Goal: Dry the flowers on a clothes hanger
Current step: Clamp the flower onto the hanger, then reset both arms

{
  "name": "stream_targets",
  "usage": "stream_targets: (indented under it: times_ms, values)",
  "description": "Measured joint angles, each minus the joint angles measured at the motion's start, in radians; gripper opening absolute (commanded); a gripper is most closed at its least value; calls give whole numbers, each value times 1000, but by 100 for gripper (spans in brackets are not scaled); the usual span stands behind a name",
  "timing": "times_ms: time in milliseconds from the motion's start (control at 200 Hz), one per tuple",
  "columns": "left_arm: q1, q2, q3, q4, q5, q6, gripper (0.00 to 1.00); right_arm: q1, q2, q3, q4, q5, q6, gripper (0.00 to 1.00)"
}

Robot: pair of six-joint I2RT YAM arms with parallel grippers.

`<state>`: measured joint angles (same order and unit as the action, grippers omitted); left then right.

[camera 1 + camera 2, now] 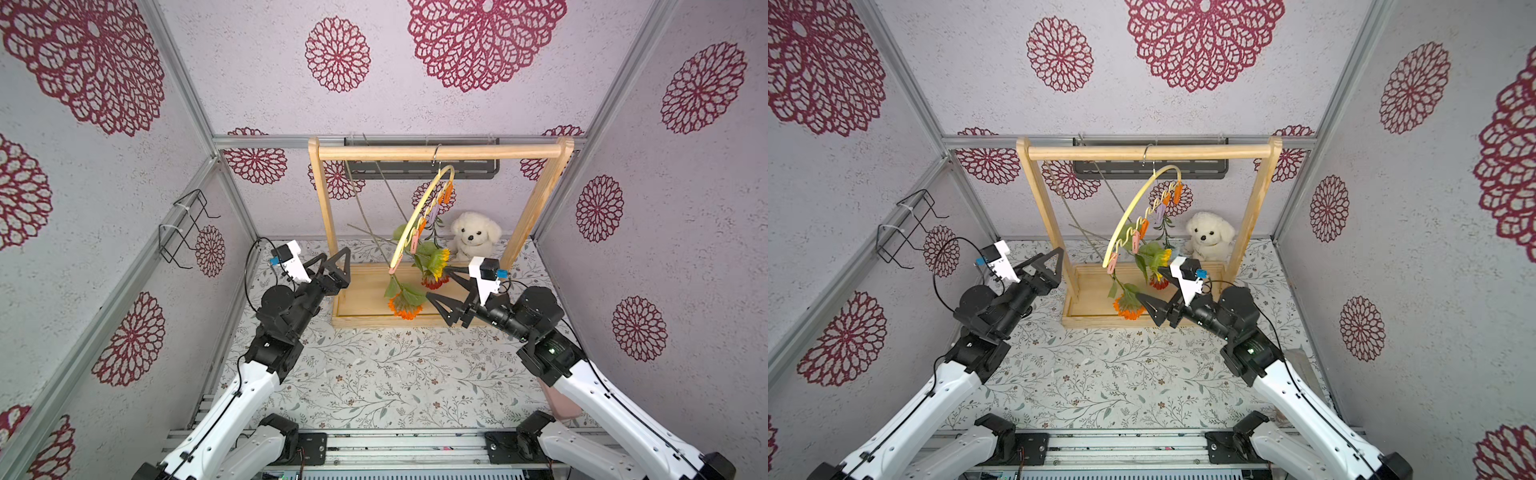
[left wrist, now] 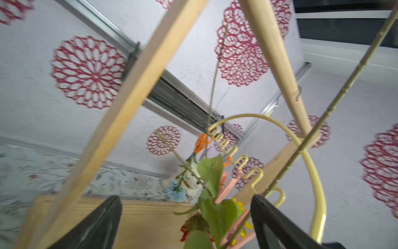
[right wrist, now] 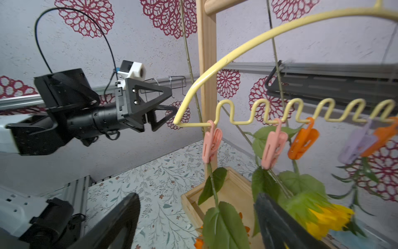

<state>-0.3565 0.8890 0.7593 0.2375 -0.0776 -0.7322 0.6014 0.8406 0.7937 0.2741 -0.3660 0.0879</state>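
Observation:
The pale yellow clothes hanger (image 1: 417, 210) hangs by its metal hook from the wooden rack's top bar. The flowers hang head down from its pegs: an orange bloom (image 1: 402, 307) on the end pink peg (image 3: 212, 142), then the sunflower (image 3: 327, 220), a red bloom (image 1: 434, 283) and a small light-blue carnation (image 2: 176, 192). My right gripper (image 1: 436, 281) is open beside the blooms, and the orange bloom's leafy stem (image 3: 215, 194) hangs untouched just beyond its fingertips. My left gripper (image 1: 338, 262) is open and holds nothing, just left of the rack's post.
The wooden rack (image 1: 436, 151) stands on a tray base (image 1: 361, 305) at the back of the floral mat. A white plush dog (image 1: 473, 235) sits behind it. A wire basket (image 1: 183, 226) is on the left wall, a black shelf (image 1: 465, 168) on the back wall.

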Motion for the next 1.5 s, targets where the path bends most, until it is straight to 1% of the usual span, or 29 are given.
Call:
stream_targets:
  times_ms: [100,165,210,270,360,415,525,620,675,720,791,861,936,1006,1131,1286,1391,1456,1501]
  values:
    - [32,-93,-41,-143,-182,-1,97,-4,-113,-111,21,110,-26,96]
    - [80,-127,-69,-248,-276,-11,97,-11,-185,-183,23,195,-38,98]
    - [118,-130,-78,-315,-324,-19,97,-18,-224,-224,20,248,-45,99]
    - [163,-114,-84,-386,-357,-21,97,-33,-272,-279,10,323,-51,99]
    - [230,-45,-59,-517,-400,-41,98,-67,-327,-356,-1,421,-53,99]
    - [269,33,-14,-604,-408,-48,97,-101,-354,-406,-3,469,-50,99]
    - [320,193,72,-712,-447,-53,97,-224,-363,-490,-7,521,-30,99]
    - [330,280,84,-723,-474,-14,97,-338,-312,-529,2,528,-8,99]
    - [330,302,51,-672,-465,54,97,-389,-274,-546,26,532,2,99]
    - [330,303,0,-596,-438,134,97,-428,-243,-562,58,539,3,99]
    - [331,287,-114,-431,-353,299,97,-485,-192,-591,116,548,3,99]
    - [331,265,-249,-235,-275,425,98,-539,-133,-617,179,551,8,100]
    - [332,267,-371,-40,-230,526,97,-578,-63,-647,266,555,9,99]
    - [339,312,-425,90,-198,594,97,-588,8,-674,356,563,9,99]
    - [365,416,-418,267,-105,653,97,-588,160,-694,517,572,-11,99]
    - [383,483,-344,351,-40,683,97,-589,379,-690,736,558,-60,99]
    - [419,527,-356,489,-2,680,97,-589,465,-649,756,525,-90,99]
    - [460,606,-376,607,10,668,97,-589,485,-620,759,515,-102,99]
    - [478,644,-383,626,13,659,97,-589,490,-603,764,508,-109,100]
